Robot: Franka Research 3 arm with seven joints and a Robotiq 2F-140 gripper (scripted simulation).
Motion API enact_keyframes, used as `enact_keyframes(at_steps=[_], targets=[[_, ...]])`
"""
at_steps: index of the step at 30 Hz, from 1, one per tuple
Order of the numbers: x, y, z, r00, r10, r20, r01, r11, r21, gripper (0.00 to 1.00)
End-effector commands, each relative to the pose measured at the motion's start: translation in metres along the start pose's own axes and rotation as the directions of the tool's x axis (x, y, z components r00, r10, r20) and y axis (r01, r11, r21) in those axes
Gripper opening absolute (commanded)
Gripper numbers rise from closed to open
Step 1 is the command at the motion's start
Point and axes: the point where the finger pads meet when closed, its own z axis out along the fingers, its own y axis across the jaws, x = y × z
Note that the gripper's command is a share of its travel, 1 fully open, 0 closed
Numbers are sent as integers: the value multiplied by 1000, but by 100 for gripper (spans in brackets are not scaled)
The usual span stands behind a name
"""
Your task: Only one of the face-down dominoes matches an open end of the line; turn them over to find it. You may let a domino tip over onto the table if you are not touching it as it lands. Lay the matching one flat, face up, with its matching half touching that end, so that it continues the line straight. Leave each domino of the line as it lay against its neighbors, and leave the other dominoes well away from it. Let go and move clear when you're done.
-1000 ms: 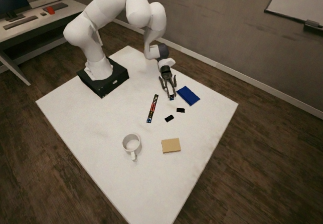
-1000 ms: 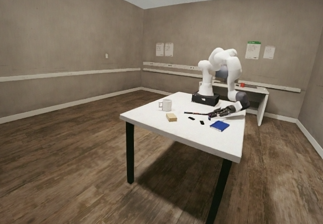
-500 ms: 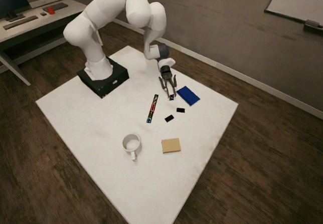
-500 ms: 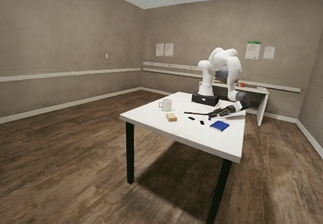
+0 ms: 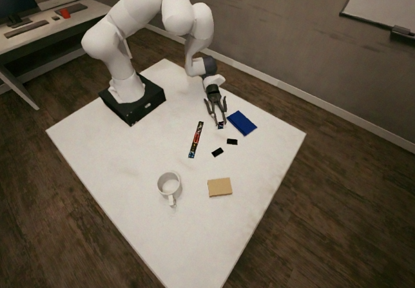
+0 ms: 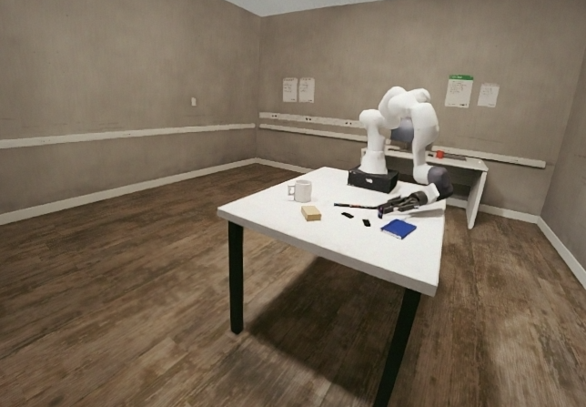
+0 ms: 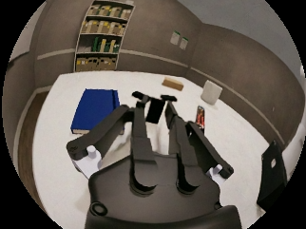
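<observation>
The line of dominoes (image 5: 196, 138) (image 6: 355, 205) (image 7: 200, 118) lies face up and straight, with a blue half at its far end and red halves near its middle. My gripper (image 5: 220, 124) (image 7: 156, 104) is partly open, low over the table beside the line. Between its fingertips one domino (image 5: 220, 125) (image 6: 380, 213) (image 7: 155, 111) stands steeply, with a gap to the fingers; its black back faces the wrist camera and its blue-marked face the other way. The pips are too small to read. Two face-down dominoes, one (image 5: 232, 142) (image 6: 366, 222) nearer the book and another (image 5: 217, 152) (image 6: 347, 215), lie apart from the line.
A blue book (image 5: 241, 123) (image 6: 399, 228) (image 7: 96, 110) lies close beside the gripper. A tan block (image 5: 220, 187) (image 6: 310, 213) (image 7: 173, 84) and a white mug (image 5: 169, 185) (image 6: 302, 191) (image 7: 211, 92) stand farther from the arm's base.
</observation>
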Motion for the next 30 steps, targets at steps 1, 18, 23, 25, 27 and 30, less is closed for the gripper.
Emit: enact_keyframes(at_steps=[1, 18, 23, 25, 27, 30], targets=[[2, 0, -3, 1000, 10, -2, -10, 1000, -1, 34], [31, 0, -53, 1000, 10, -2, -10, 1000, -1, 34], [38, 0, -65, 1000, 10, -2, -10, 1000, -1, 34], [39, 0, -67, 1000, 10, -2, -10, 1000, -1, 34], [40, 0, -67, 1000, 10, -2, -10, 1000, -1, 34], [40, 0, -67, 1000, 10, -2, -10, 1000, -1, 34]])
